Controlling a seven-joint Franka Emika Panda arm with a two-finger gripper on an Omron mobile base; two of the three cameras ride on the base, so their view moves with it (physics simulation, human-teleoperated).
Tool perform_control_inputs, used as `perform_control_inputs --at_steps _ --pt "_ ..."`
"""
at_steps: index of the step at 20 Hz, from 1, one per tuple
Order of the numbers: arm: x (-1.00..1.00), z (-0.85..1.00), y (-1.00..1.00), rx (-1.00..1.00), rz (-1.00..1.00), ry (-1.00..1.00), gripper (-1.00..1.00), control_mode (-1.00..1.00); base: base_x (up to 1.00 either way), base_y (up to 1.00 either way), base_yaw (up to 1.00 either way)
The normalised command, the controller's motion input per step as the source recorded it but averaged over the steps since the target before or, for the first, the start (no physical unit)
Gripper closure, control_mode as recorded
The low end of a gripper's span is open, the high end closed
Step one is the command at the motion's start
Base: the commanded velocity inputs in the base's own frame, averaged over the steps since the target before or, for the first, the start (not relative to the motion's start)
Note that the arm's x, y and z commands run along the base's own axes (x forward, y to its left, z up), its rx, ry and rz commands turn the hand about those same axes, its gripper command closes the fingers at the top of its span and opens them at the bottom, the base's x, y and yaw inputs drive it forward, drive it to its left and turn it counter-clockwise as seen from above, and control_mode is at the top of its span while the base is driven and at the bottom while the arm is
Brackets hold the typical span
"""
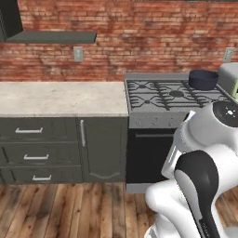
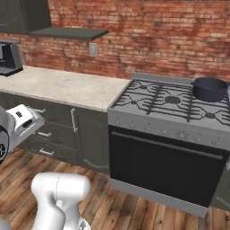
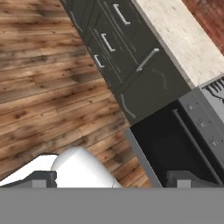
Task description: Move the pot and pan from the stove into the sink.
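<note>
I stand back from the stove [image 2: 170, 108], my arm folded low in front of its black oven door [image 2: 164, 164], so nothing is within reach yet. My claw [image 3: 111, 181] hangs released, jaws spread wide and holding nothing, pointed down at the wooden floor [image 3: 48, 100] beside the cabinet drawers [image 3: 109, 41]; that suits a travelling pose, not a grasp. The pot [image 2: 210, 88] sits on the back right burner, close to the brick wall [image 2: 148, 36], well apart from my claw. I cannot make out the pan or the sink from here. The pale bench [image 1: 60, 97] runs left of the stove. I judge the task about half done: I must rise and reach the pot next.
</note>
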Motion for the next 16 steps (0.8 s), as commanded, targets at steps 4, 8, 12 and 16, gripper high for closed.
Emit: perform_control_inputs --at_steps 4,8,12,16 --pt "0.0 0.0 0.0 0.0 0.0 0.0 -1.0 1.0 0.02 0.0 -0.4" --pt "0.0 0.0 0.0 0.0 0.0 0.0 -1.0 1.0 0.01 0.0 -0.39" --pt "0.0 0.0 0.0 0.0 0.0 0.0 -1.0 1.0 -0.04 -0.09 -0.18" --pt "0.0 0.0 0.0 0.0 0.0 0.0 -1.0 1.0 0.0 -0.06 0.0"
